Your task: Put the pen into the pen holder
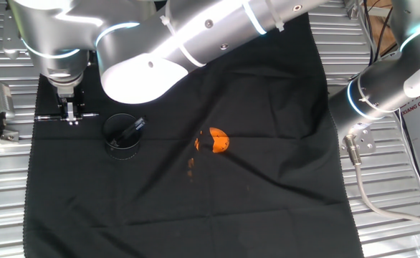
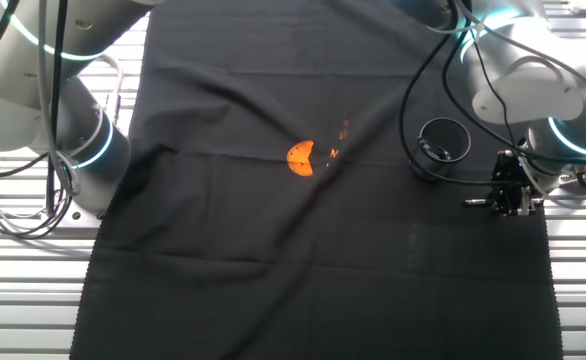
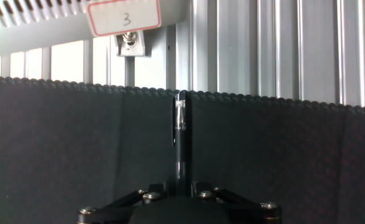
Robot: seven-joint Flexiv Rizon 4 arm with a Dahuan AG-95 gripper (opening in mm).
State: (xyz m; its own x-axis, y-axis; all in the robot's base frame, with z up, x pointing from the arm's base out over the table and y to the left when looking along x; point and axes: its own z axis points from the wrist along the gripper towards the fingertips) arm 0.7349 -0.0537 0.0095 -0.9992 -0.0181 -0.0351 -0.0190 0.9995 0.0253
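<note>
Fingers of my gripper (image 1: 72, 119) were closed on the pen (image 3: 180, 134), beside the pen holder (image 1: 122, 135).

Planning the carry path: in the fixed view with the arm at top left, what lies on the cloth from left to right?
Pen under the claw → pen holder with a dark stick in it → orange object.

The arm reaches down, its claw (image 1: 72, 115) pointing straight downward (fingers drawn close together).
</note>
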